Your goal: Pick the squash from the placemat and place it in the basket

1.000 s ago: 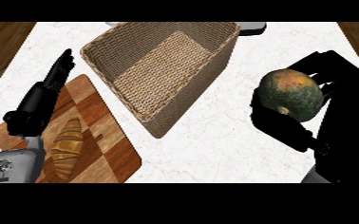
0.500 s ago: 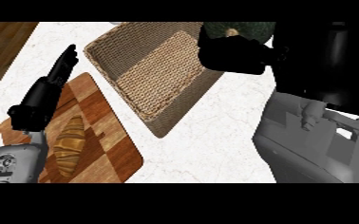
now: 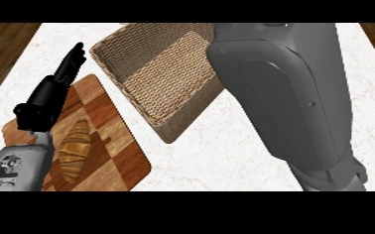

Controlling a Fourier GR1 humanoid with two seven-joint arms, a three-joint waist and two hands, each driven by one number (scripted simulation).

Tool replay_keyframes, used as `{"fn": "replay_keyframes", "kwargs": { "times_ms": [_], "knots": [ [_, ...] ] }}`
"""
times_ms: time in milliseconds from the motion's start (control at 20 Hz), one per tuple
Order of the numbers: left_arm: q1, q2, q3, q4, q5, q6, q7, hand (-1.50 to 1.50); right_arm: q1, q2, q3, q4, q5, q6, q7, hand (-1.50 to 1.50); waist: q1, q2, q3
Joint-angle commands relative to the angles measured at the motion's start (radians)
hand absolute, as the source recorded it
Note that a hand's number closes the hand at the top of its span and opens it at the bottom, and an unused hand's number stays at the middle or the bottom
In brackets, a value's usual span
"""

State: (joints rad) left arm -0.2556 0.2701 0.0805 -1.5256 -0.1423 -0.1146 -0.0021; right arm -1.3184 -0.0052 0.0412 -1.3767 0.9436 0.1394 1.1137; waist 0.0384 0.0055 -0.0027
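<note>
The woven basket (image 3: 157, 77) lies tilted on the white counter, its inside showing nothing but weave. My right forearm (image 3: 282, 94) stretches over the basket's right side and runs out at the view's top edge. The right hand shows nowhere, and neither does the squash. No placemat shows either. My left hand (image 3: 47, 99) rests open at the left, fingers straight and pointing away, over the edge of a wooden board.
A wooden cutting board (image 3: 110, 144) with a croissant (image 3: 73, 148) on it lies at the lower left, close to the basket's near corner. White marble counter (image 3: 219, 158) spreads between the board and my right arm.
My right arm has swung from the right, carrying the squash, to above the basket's far side. Hand and squash have passed out of view at the top. The left hand has stayed put.
</note>
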Motion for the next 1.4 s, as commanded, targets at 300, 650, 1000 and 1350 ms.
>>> {"fn": "replay_keyframes", "kwargs": {
  "times_ms": [300,650,1000,1350],
  "knots": [
    [0.044,-0.028,-0.026,0.024,-0.038,0.019,-0.044,0.00,-0.140,0.005,-0.036,0.350,-0.151,-0.077,0.152,1.50,-0.006,-0.002,0.000],
    [0.000,0.001,0.009,0.014,-0.019,0.008,0.000,0.00,-0.200,0.005,0.043,0.536,-0.097,0.091,0.185,1.50,-0.018,-0.008,0.000],
    [0.027,-0.004,0.017,0.023,-0.004,-0.005,-0.052,0.00,-0.236,0.005,0.044,0.585,-0.242,0.108,0.183,-1.50,-0.014,-0.008,0.001],
    [-0.026,-0.017,0.018,0.045,-0.030,0.024,-0.018,0.00,-0.218,0.005,0.069,0.621,-0.305,-0.066,0.088,-1.50,-0.016,-0.002,0.001]
  ]
}}
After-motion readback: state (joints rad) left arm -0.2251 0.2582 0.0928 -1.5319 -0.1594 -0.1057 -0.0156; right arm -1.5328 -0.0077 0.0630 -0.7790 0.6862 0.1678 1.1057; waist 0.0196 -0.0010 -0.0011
